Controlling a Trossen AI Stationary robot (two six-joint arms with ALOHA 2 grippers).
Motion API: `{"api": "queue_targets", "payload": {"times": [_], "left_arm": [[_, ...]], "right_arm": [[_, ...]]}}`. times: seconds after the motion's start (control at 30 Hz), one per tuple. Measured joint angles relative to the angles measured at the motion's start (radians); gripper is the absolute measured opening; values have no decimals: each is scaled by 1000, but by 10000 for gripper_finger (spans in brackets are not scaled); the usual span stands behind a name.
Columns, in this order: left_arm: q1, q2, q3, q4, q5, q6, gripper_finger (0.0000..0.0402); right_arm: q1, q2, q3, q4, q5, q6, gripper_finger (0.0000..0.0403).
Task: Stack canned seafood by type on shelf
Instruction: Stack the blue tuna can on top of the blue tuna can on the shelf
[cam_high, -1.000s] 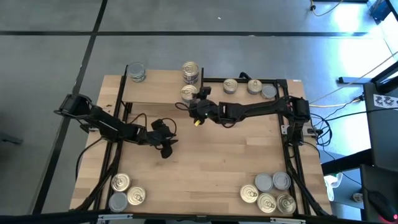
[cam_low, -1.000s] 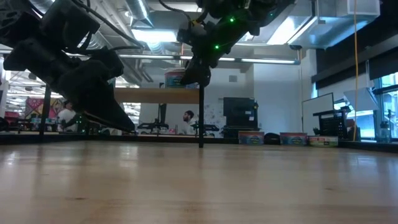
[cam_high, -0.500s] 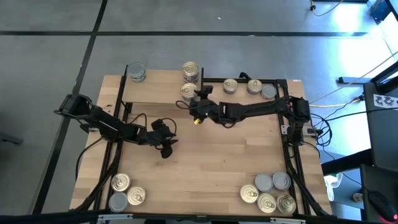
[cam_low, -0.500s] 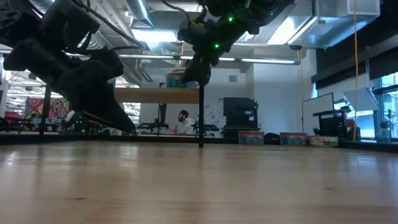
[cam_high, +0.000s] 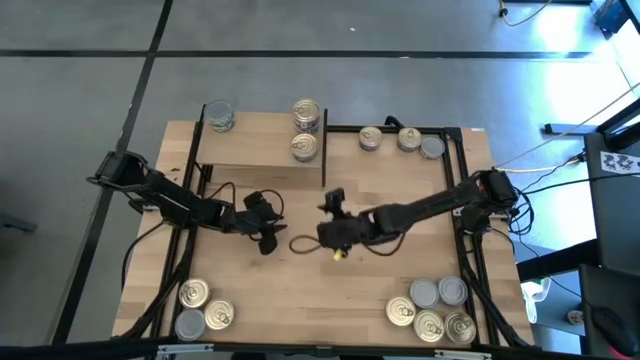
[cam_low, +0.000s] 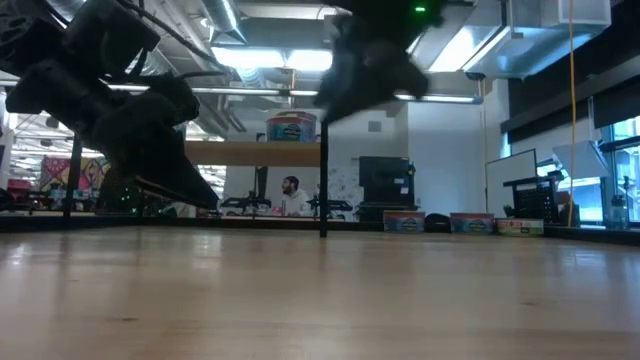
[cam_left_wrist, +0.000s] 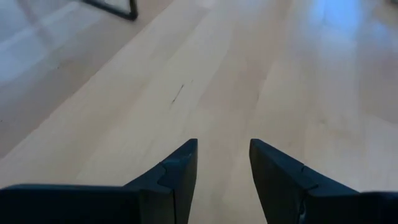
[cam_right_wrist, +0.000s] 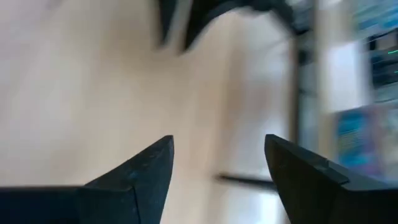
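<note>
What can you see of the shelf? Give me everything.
The shelf is a light wood rectangular board on a thin black metal frame, raised above the tabletop at its far left. From above, tins rest on it: one silver-topped tin at its far left corner, and two gold-topped tins at its right end, the far one stacked on another tin. Neither gripper touches it. In the low view its board reads as level.
</note>
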Motion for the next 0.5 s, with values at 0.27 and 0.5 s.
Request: {"api": "queue_targets", "payload": {"times": [0.27, 0.5], "left_arm": [[-22, 0, 2, 220, 0, 208, 143], [27, -1, 15, 348, 0, 331, 151]], "right_arm": [[14, 0, -190, -38, -144, 215, 250], [12, 0, -413, 198, -144, 265, 250]]}}
